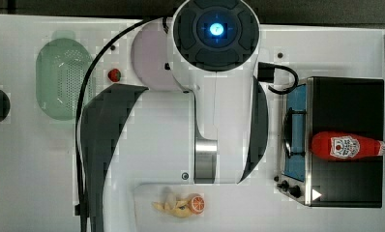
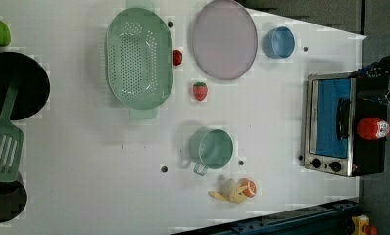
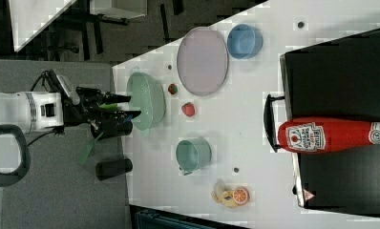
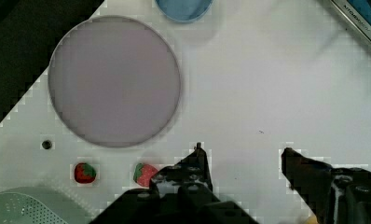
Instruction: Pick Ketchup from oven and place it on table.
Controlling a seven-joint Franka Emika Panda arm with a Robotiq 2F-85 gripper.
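Red plastic marks the ketchup [image 3: 331,136], which lies on its side on the black top of the oven [image 1: 347,104], its base over the oven's front edge above the handle and its white cap toward the oven's back. Being a smooth, rounded plastic bottle, it is judged light, slightly yielding and apt to roll or slip; a hold across the labelled body, near the middle, is judged safest, since the neck is narrow and the bottle could tip there.

Nothing is seen resting against the bottle on the oven. The tool [image 4: 242,154] is spread with nothing between its fingers, and hangs over the bare desk [image 2: 85,161], well apart from the oven. Near it a plate [image 4: 114,81], two strawberries [image 4: 145,173] and a blue cup [image 4: 183,8] are seen; none is judged to bar the way to the oven.
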